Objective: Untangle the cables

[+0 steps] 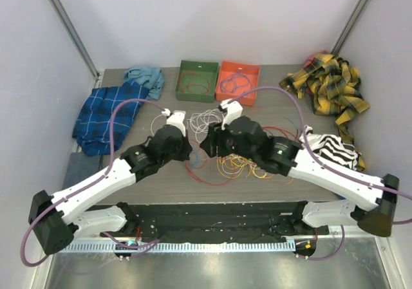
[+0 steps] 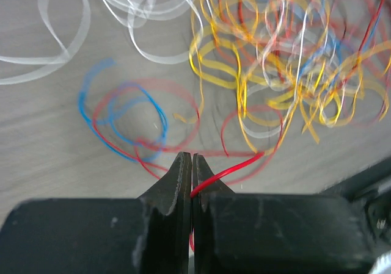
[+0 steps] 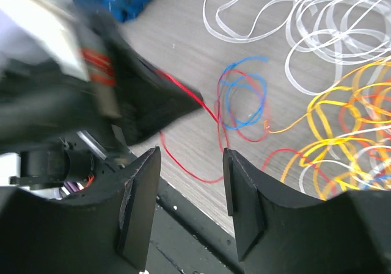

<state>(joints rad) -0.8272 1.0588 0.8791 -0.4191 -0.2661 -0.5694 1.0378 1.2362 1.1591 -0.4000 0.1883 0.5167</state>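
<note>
Nearest to me, my left gripper (image 2: 192,161) is pressed together on a thin red wire (image 2: 229,169), which leaves the closed tips and runs across the grey wooden tabletop (image 2: 49,146) toward the heap. My right gripper (image 3: 190,155) hangs spread just beside it, holding nothing.

I judge the step to be drawing this red strand free. I would pull slowly and low, away from the heap, and bring the right jaws down on the small coil of blue and red wire (image 2: 122,118) so it does not drag along.

Beyond that lies the tangle of yellow, orange, red, white and blue cables (image 2: 287,85), mid-table. I count five colours, but the strands are too blurred to number. A separate bunch of loose white loops (image 1: 203,118) sits further out.

At the back I count two trays, one green (image 1: 196,98) and one orange (image 1: 239,65), each holding a coil. I also count five cloths: blue plaid (image 1: 103,118), plain grey-blue, teal (image 1: 145,78), yellow-and-black plaid (image 1: 328,86) and zebra-striped (image 1: 338,150).
</note>
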